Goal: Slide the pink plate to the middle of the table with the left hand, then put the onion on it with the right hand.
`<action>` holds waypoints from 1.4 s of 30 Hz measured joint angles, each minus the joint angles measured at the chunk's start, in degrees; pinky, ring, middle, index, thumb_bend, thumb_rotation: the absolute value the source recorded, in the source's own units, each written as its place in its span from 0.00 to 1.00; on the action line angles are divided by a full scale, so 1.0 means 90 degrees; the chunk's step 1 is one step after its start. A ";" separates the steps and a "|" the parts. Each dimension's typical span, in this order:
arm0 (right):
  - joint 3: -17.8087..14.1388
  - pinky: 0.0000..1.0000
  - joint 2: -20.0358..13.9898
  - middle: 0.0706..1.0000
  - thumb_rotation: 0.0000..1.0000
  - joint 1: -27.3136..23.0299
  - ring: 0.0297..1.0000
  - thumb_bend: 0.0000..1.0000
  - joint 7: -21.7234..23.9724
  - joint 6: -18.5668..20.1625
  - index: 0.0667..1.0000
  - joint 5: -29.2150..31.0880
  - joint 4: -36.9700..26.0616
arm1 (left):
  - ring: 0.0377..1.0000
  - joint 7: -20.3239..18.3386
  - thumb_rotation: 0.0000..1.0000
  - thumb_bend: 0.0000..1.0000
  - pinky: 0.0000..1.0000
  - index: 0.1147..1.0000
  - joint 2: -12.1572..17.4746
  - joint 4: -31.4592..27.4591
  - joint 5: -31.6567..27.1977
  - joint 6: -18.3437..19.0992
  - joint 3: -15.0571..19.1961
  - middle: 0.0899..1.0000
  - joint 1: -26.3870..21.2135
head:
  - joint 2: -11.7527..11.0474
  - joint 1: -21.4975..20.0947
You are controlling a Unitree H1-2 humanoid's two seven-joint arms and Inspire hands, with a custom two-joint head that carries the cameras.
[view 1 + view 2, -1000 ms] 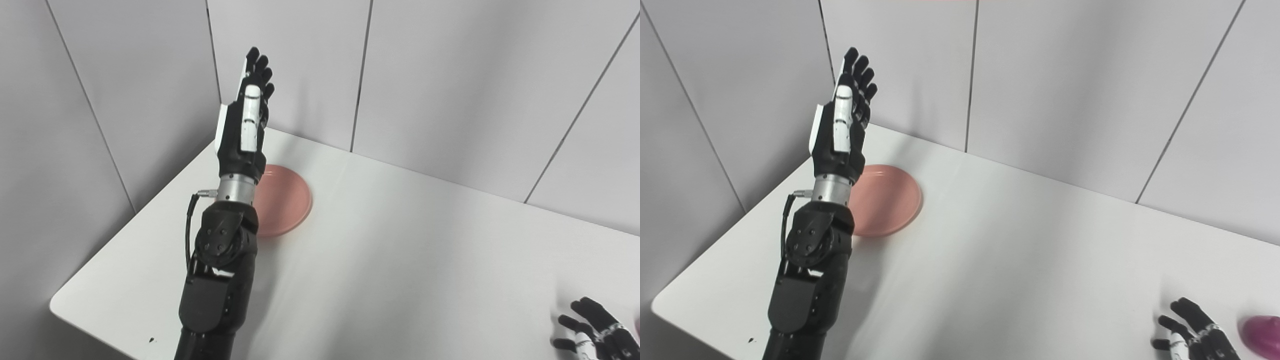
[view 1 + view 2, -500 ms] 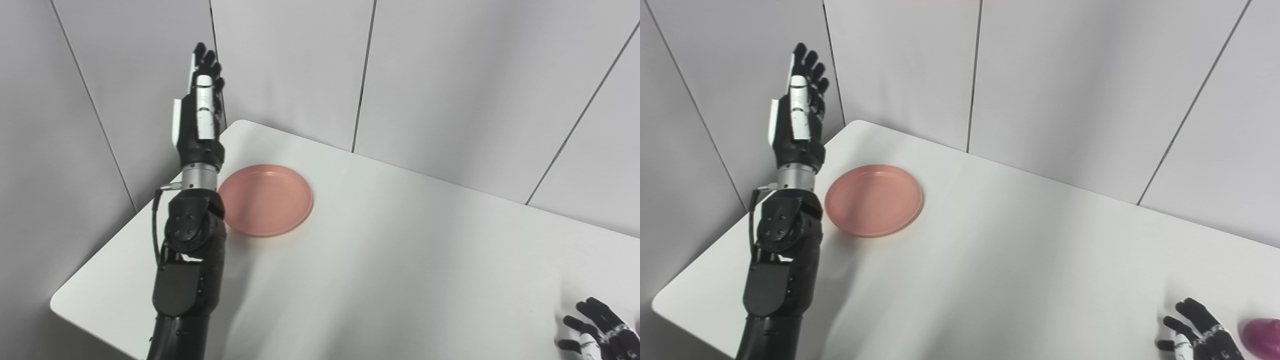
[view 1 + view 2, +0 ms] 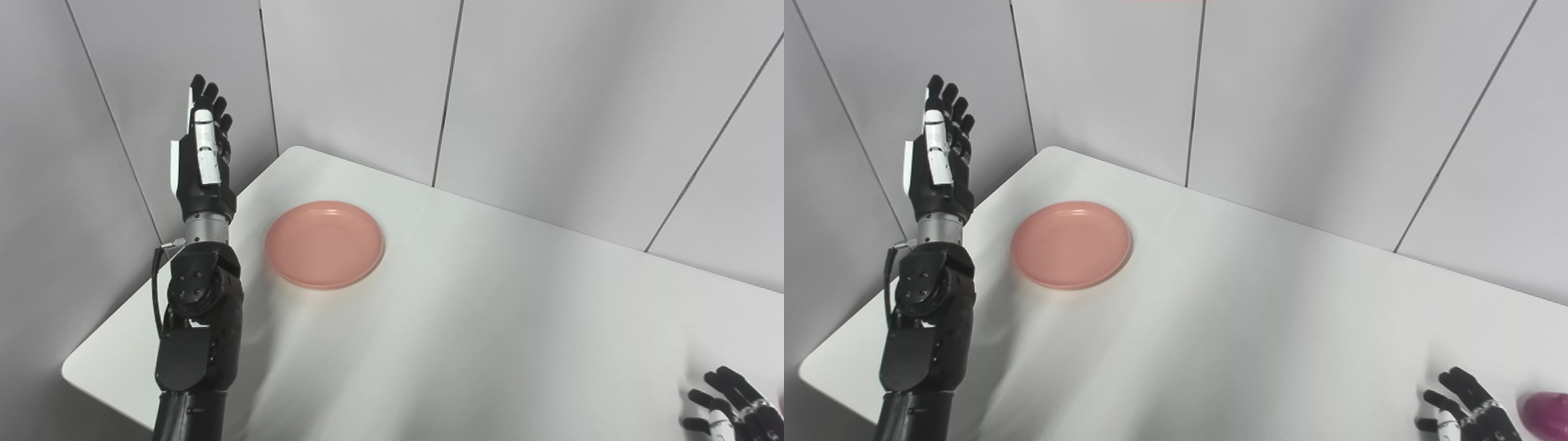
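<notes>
The pink plate (image 3: 324, 244) is seen lying flat on the white worktop (image 3: 478, 318), near its far left corner and well short of its middle. Nothing rests on the plate.

The left robot hand (image 3: 202, 156) is held upright above the worktop's left edge, to the left of the plate and apart from it, with fingers extended and nothing gripped. The right robot hand (image 3: 1464, 407) is seen only in part at the bottom edge, far to the right of the plate, its fingers spread and empty. Just beside it, on the side away from the plate, a purple rounded thing, taken to be the onion (image 3: 1546, 413), is cut off by the picture's edge.

The first step is judged to be in hand, and no contact with the plate has been made. For the next move, the left robot hand would need to be lowered to the plate's left rim, so that the plate can be pushed rightward toward the middle. The onion is best left untouched until the plate is placed.
</notes>
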 measured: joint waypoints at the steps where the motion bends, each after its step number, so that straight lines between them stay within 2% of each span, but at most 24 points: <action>1: -0.0005 0.42 0.0000 0.69 0.00 0.0000 0.61 0.38 0.0000 0.0000 0.68 0.0005 0.0000 | 0.98 0.0026 1.00 0.38 0.99 0.95 -0.0005 0.0012 -0.0034 -0.0001 0.0025 0.98 0.0005 | 0.0000 0.0000; 11: -0.0009 0.42 -0.0027 0.68 0.00 0.0004 0.60 0.38 0.0000 0.0001 0.68 0.0011 -0.0063 | 0.98 0.0050 1.00 0.36 0.97 0.94 -0.0020 0.0356 -0.0426 -0.0004 0.0064 0.97 0.0143 | 0.0068 0.0000; 23: 0.0002 0.42 -0.0032 0.68 0.00 0.0006 0.60 0.38 -0.0003 0.0005 0.68 -0.0005 -0.0139 | 0.97 0.0060 1.00 0.33 0.97 0.94 -0.0013 0.1376 -0.0721 0.0075 0.0046 0.96 0.0109 | 0.0137 -0.0010; 42: 0.0008 0.42 -0.0038 0.68 0.00 0.0009 0.59 0.38 -0.0006 0.0007 0.69 -0.0002 -0.0186 | 0.98 -0.0088 1.00 0.33 1.00 0.96 0.0015 0.2012 -0.0975 0.0069 -0.0085 0.98 0.0094 | 0.0176 0.0000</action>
